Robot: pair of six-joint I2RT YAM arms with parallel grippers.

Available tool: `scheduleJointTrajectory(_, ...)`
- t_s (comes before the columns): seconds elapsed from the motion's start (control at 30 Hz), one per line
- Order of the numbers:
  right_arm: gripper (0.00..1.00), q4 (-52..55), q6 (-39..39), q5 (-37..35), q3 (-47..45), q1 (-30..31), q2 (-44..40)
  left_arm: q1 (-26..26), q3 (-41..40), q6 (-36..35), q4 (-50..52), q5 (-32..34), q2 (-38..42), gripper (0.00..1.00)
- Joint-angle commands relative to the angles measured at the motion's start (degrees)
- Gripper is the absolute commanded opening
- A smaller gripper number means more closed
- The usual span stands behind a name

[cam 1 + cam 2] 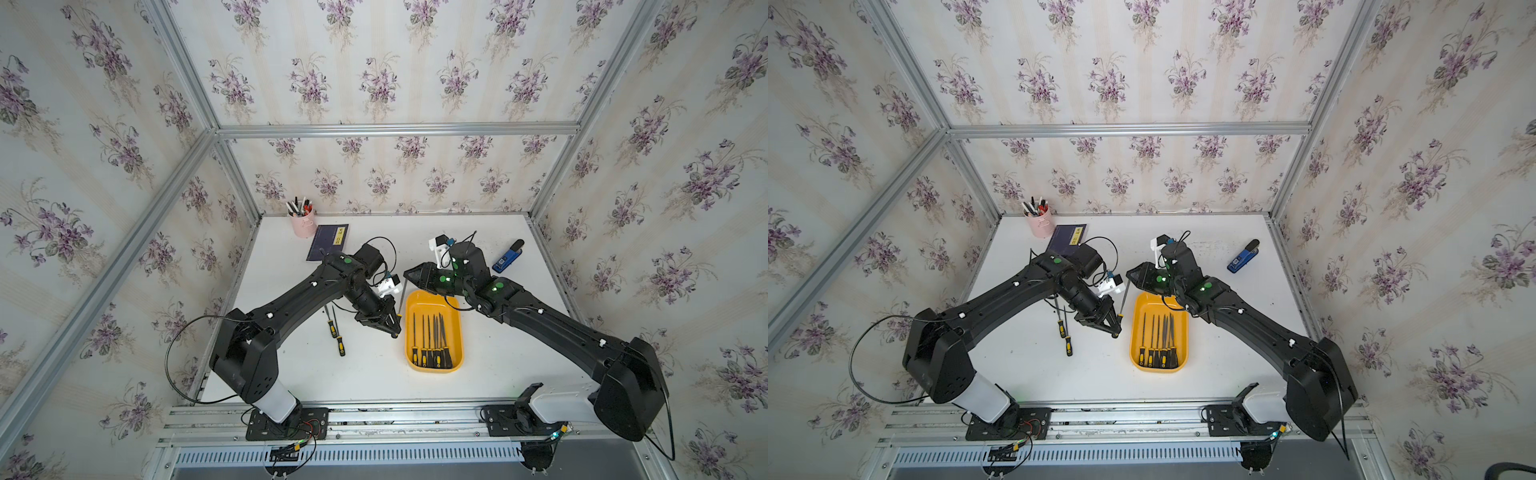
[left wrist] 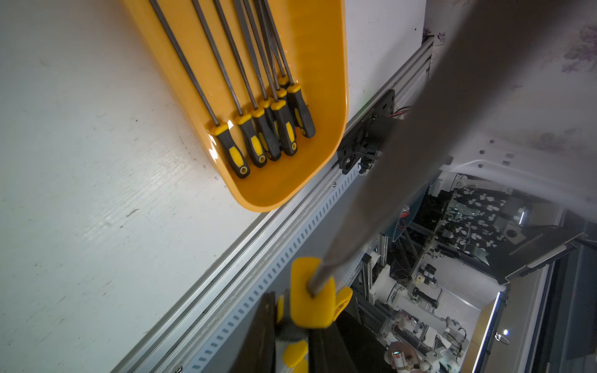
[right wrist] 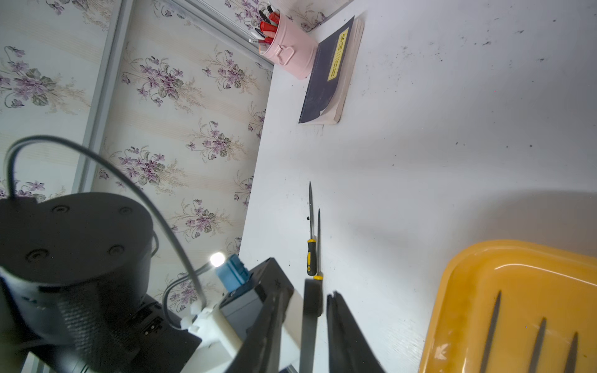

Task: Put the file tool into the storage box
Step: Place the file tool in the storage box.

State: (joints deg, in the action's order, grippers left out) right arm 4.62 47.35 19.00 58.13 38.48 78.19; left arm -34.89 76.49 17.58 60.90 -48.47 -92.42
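The file tool (image 1: 402,297) hangs tilted in the air just left of the storage box (image 1: 419,303), a shallow yellow tray holding several black-and-yellow-handled files (image 1: 432,340). My left gripper (image 1: 395,328) is shut on its yellow-collared handle (image 2: 311,300). The grey blade (image 2: 420,129) runs up to my right gripper (image 1: 406,275), whose jaws stand open a little around the blade tip (image 3: 310,310), with a gap on each side. Two more files (image 1: 336,332) lie on the table under the left arm. Both top views show the same layout: tray (image 1: 1148,305), held file (image 1: 1123,297).
A pink pen cup (image 1: 303,224) and a dark blue book (image 1: 328,245) sit at the back left. A blue stapler (image 1: 508,257) lies at the back right. An aluminium rail (image 2: 258,245) runs along the table's front edge, close to the tray's near end.
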Motion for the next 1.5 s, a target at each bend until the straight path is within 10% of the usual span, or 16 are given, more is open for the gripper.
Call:
scheduleJointTrajectory(0.0, 0.28, 1.04, -1.51, -0.46, 1.01, 0.07, 0.73, -0.14, 0.24, -0.09, 0.31, -0.95, -0.13, 0.03)
scheduleJointTrajectory(0.5, 0.0, 2.29, -1.91, -1.51, -1.4, 0.02, -1.68, -0.26, 0.16, -0.05, 0.37, -1.15, -0.64, 0.09)
scheduleJointTrajectory(0.8, 0.0, 2.04, -1.56, -1.8, -3.45, 0.06, -3.89, 0.48, 0.84, 1.04, 0.78, -0.46, -1.8, 0.64)
scheduleJointTrajectory(1.1, 0.0, 15.39, -5.89, -8.06, 0.32, 0.02, -4.08, 6.08, 4.03, 0.33, 3.18, 0.88, -0.94, 0.98)
scheduleJointTrajectory(1.47, 0.0, 30.19, -12.57, -18.42, 2.42, 0.05, 1.2, 9.59, 6.98, -3.31, 6.62, 5.97, -0.75, 1.0)
